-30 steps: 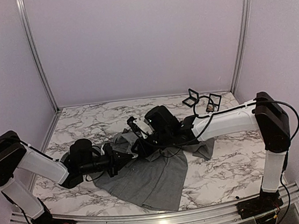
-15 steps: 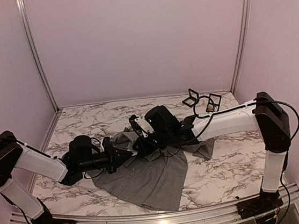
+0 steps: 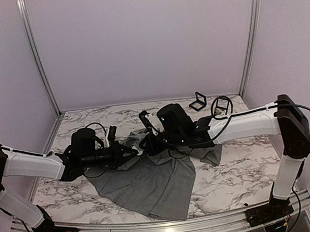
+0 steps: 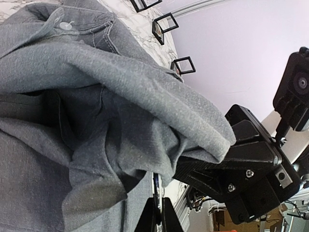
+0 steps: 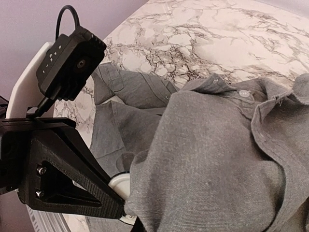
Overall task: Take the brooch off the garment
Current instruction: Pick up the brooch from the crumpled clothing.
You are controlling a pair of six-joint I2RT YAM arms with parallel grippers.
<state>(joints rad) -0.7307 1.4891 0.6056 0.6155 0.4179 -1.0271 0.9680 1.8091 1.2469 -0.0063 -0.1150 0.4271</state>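
Lilac-walled booth, with a white marble-veined tabletop [image 3: 244,162] underneath. Lying across the middle of that top, toward the lower centre of the overhead view: grey long-sleeved button-up shirt with collar [image 3: 157,180], lower part flat, collar end bunched and lifted at frame centre. Reaching in from the right: right gripper [image 3: 149,144], shut tight at a thick raised fold of the grey cloth, with the fold draped over its black jaws in the left wrist view. Coming from the left: left gripper [image 3: 130,151], fingers pressed together, tips right at the edge of the same fold, just beside the right one; cannot tell whether anything sits pinched between them. At bottom left of the right wrist view, touching the cloth at the left tip: small pale round piece [image 5: 119,185]; cannot say for certain whether brooch or not. Well apart, upper right of the overhead view, near the back wall: small black square frame [image 3: 200,100].
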